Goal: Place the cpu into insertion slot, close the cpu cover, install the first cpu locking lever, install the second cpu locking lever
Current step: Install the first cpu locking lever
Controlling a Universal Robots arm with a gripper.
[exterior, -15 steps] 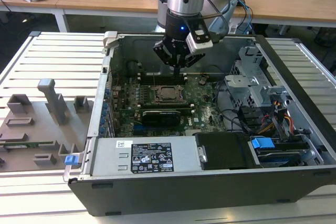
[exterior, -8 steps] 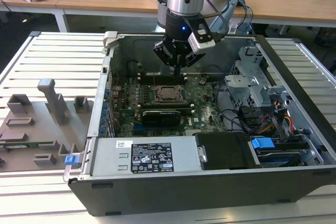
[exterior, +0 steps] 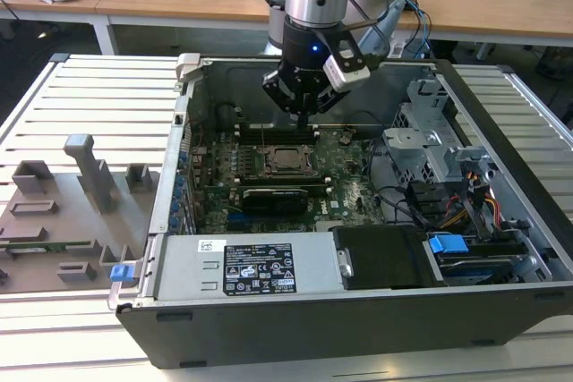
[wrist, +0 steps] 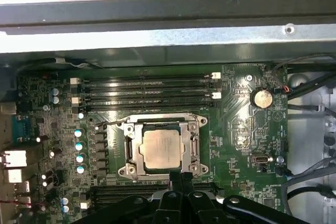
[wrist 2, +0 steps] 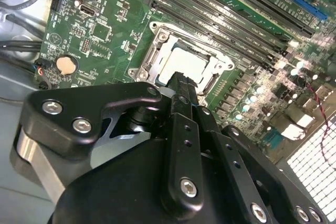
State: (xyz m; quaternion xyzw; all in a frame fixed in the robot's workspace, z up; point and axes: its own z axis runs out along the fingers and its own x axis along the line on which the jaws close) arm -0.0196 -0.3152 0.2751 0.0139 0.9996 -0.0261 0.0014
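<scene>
The cpu (wrist: 164, 149) lies flat in the insertion slot (exterior: 268, 161) on the green board, its pale metal top showing. The cpu cover (wrist: 132, 148), a silver frame, lies down around the chip, also seen in the second wrist view as cpu (wrist 2: 185, 60) and cpu cover (wrist 2: 157, 48). A thin lever wire (wrist: 107, 124) runs along one side of the socket. My gripper (wrist: 181, 178) hangs just above the socket's edge, fingers pressed together with nothing held. In the exterior view the gripper (exterior: 303, 116) points down over the board just behind the socket.
Long black memory slots (wrist: 147, 92) run beside the socket. A coin battery (wrist: 261, 98) sits on the board. The case walls (exterior: 183, 131) surround the board. The drive cage (exterior: 430, 145) and cables (exterior: 448, 207) crowd the exterior view's right. A grey fixture (exterior: 72, 203) lies outside.
</scene>
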